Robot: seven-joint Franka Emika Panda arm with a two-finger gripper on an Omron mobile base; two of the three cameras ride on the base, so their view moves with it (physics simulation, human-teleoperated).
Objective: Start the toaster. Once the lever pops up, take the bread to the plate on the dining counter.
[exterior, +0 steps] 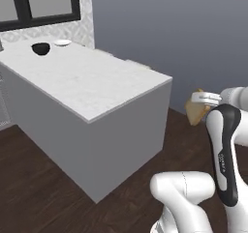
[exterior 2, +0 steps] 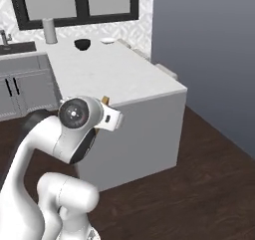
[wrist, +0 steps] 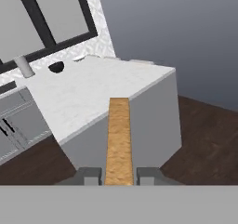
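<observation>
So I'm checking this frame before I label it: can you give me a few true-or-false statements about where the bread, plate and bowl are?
1. The gripper holds the bread edge-on between its fingers. True.
2. The bread already lies on the plate. False: it is in the gripper, off the near end of the dining counter.
3. A dark bowl sits beside the plate at the counter's far end. True.
4. The plate sits at the counter's near corner. False: it is at the far end, by the window.

Tan bread (wrist: 119,139), white veined dining counter (exterior: 92,82)
</observation>
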